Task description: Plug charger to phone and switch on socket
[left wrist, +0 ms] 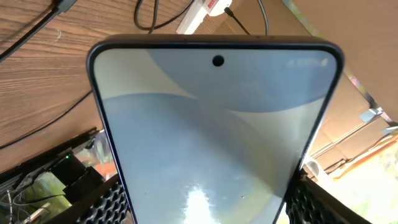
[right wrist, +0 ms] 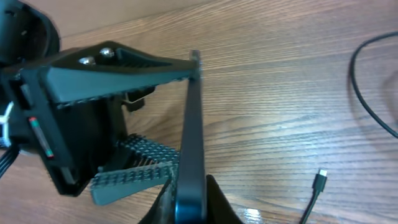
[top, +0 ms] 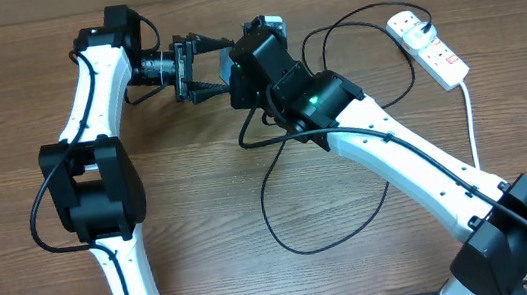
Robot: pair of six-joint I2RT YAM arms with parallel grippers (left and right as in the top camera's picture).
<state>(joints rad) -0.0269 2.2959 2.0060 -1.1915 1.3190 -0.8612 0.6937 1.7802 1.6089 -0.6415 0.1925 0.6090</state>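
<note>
Phone [left wrist: 217,143] clamped across width by left gripper [top: 212,68]; right gripper [right wrist: 186,208] seems pinched shut on its thin edge. Charger tip [right wrist: 320,177] lies free on table [right wrist: 280,93]. Step, likely: positioning phone. Next: left must release; later, fetch tip.

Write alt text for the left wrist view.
A slim smartphone with a blue-grey gradient screen fills the frame, clamped across its width between the black ridged fingers of the left gripper. Behind it lie a wooden table, black cables and a white power strip.
</note>
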